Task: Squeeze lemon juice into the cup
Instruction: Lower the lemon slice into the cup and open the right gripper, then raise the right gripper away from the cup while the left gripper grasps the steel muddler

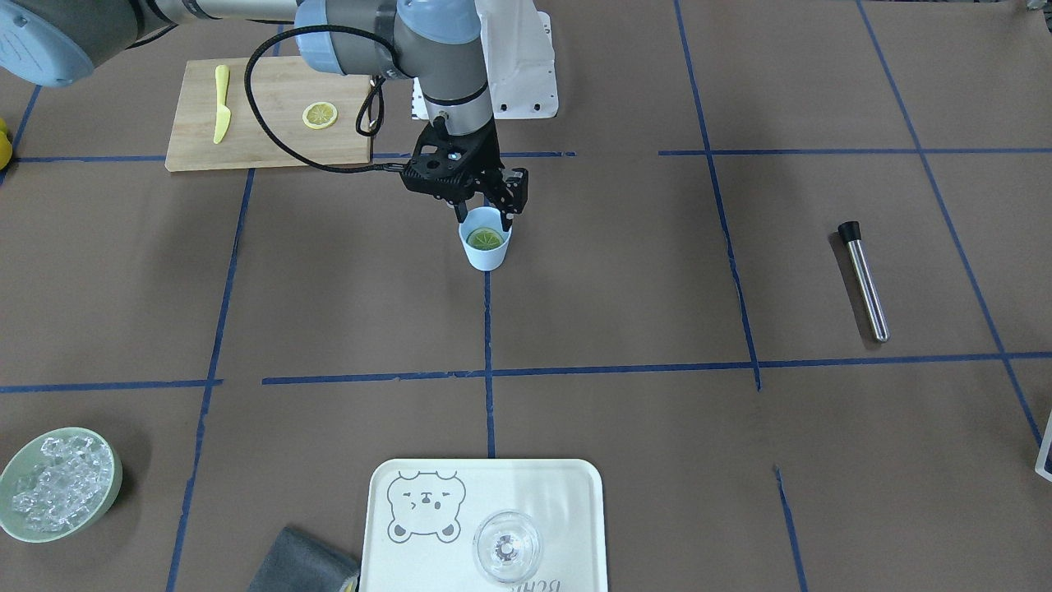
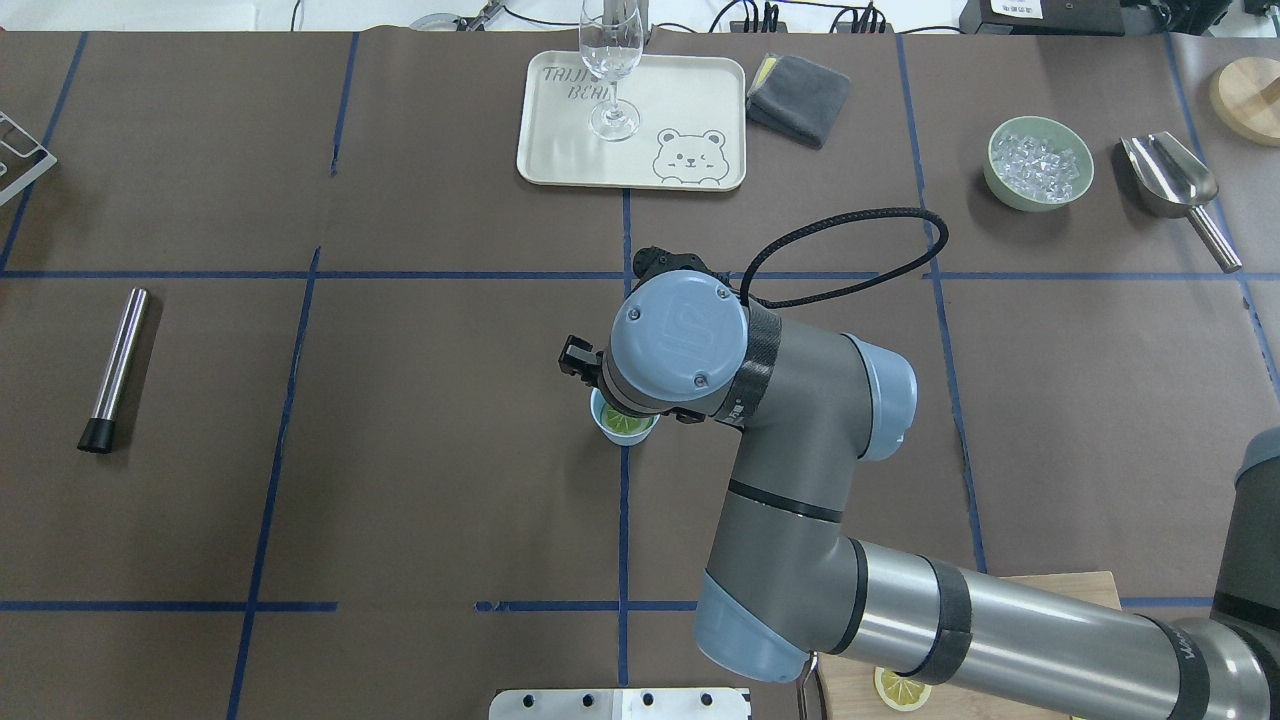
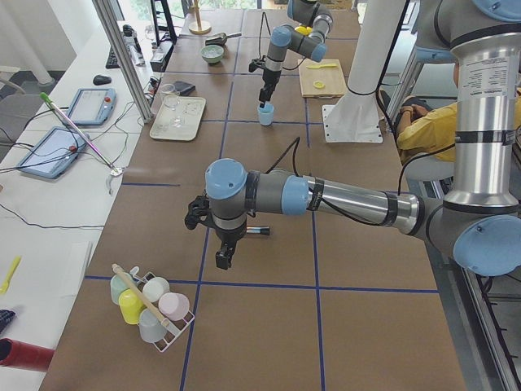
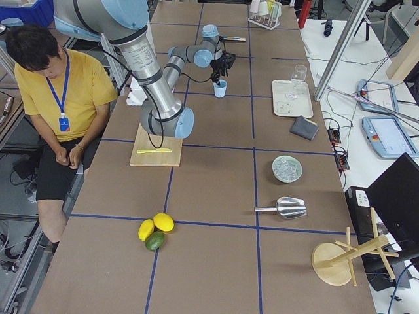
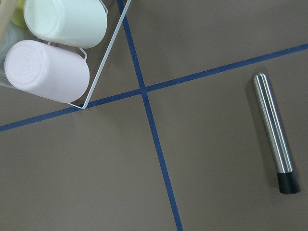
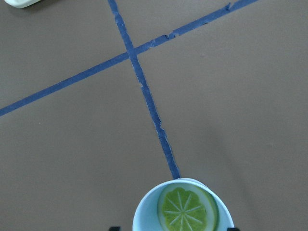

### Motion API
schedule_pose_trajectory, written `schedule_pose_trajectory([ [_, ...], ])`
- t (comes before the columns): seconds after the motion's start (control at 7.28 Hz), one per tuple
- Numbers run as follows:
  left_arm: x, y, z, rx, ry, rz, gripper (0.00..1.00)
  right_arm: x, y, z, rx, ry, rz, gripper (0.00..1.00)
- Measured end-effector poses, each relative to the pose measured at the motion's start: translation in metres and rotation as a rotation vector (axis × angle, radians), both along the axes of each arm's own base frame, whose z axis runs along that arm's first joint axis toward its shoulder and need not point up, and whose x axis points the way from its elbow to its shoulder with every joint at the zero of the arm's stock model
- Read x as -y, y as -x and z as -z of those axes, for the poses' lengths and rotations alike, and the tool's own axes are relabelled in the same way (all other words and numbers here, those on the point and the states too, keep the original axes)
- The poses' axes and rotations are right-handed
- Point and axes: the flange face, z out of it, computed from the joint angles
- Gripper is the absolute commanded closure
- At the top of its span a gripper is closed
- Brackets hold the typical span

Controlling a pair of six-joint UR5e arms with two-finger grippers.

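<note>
The light-blue cup [image 1: 485, 253] stands at the table's middle on a blue tape line. A lime slice [image 1: 485, 239] lies flat inside it, face up; the right wrist view shows it in the cup [image 6: 187, 210]. My right gripper [image 1: 483, 215] hangs straight above the cup, open, with one finger on each side of the rim and nothing held. In the overhead view the wrist hides most of the cup [image 2: 620, 430]. A yellow lemon slice [image 1: 320, 115] lies on the wooden cutting board [image 1: 271, 140]. My left gripper [image 3: 221, 259] hovers over bare table far from the cup; it is open.
A yellow plastic knife [image 1: 221, 103] lies on the board. A steel rod [image 1: 863, 279] lies near my left arm, beside a wire rack of cups [image 5: 57, 48]. A bear tray [image 1: 567, 510] holds a clear glass [image 1: 507, 547]. An ice bowl [image 1: 57, 483] and grey cloth [image 1: 304, 563] lie beyond.
</note>
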Motion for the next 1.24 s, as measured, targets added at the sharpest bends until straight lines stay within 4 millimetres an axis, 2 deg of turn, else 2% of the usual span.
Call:
schedule_pose_trajectory([
  [0.27,0.006,-0.008,0.012,-0.021,-0.041,-0.014,0.00,0.001,-0.009,0.001,0.016,0.011,0.018,0.04],
  [0.41,0.010,-0.023,0.014,-0.063,-0.069,-0.035,0.00,0.003,-0.029,-0.006,0.027,0.023,0.027,0.01],
  [0.55,0.016,-0.049,0.014,-0.100,-0.088,-0.068,0.00,0.001,-0.055,-0.020,0.034,0.021,0.033,0.01],
  [0.96,0.027,-0.162,0.014,-0.156,-0.049,-0.084,0.00,0.008,-0.138,-0.071,0.014,-0.018,0.094,0.00],
  [1.24,0.036,-0.218,0.000,-0.145,0.005,-0.040,0.02,0.009,-0.182,-0.104,-0.018,-0.040,0.121,0.00],
])
